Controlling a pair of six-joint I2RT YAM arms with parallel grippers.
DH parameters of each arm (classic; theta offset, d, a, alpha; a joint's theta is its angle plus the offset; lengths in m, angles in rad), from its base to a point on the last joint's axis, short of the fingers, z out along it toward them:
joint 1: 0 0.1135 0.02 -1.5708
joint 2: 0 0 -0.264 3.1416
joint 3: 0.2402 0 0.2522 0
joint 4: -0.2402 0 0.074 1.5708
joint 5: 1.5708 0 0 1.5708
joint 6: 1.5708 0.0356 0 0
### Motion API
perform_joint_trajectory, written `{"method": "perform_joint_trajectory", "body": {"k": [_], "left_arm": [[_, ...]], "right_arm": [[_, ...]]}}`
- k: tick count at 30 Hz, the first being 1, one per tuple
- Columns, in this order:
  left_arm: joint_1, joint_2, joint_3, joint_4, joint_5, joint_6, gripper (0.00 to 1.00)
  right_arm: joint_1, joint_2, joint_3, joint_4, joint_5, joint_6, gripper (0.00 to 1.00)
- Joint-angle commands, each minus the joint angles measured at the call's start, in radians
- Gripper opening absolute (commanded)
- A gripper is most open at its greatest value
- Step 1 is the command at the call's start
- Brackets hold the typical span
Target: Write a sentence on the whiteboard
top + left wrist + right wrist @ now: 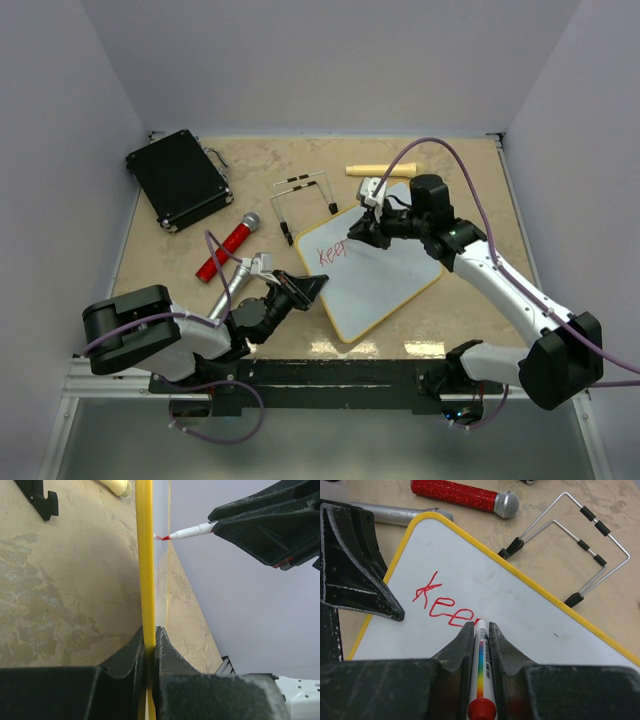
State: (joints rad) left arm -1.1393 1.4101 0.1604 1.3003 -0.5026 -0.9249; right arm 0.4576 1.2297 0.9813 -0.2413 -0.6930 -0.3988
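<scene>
— What lies at the far left of the table [440,310]?

— A black case [178,180], tilted, near the back corner. To its right and nearer the arms lies a red microphone [228,247], and just beside that a silver microphone [232,288].

— And the left arm?

— The left gripper [308,290] reaches across to the whiteboard [390,285]. The left wrist view shows its jaws clenched on the board's yellow frame [146,580], one finger on each side of the edge.

— Where does the whiteboard sit?

— Held up above the table, at the middle, turned at an angle. Behind it stands a wire stand [305,205] with black sleeves, close to the board's far edge.

— Is there any writing?

— Yes, the sentence [445,605] is begun in red near the board's upper left corner: "Kee" and part of a fourth letter.

— And the right arm?

— The right gripper [480,630] hangs over the board, jaws clamped on a white marker [481,670] with a red end. The marker's red tip meets the board at the last stroke.

— Anything further right?

— A cream-coloured stick [365,170] lies at the back of the table, beyond the right gripper.
</scene>
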Motion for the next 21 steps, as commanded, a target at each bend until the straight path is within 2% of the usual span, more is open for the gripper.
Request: {"method": "perform_joint_trajectory", "body": {"k": [1,21], "left_arm": [[-0.004,-0.005,-0.007,0.126,0.029,0.07,0.0],[-0.002,-0.005,-0.005,0.125,0.029,0.07,0.0]], "right_arm": [[-0.014,-0.009,0.02,0.06,0.07,0.032,0.0],[-0.02,-0.032,-0.024,-0.069,0.0,-0.071,0.0]]}}
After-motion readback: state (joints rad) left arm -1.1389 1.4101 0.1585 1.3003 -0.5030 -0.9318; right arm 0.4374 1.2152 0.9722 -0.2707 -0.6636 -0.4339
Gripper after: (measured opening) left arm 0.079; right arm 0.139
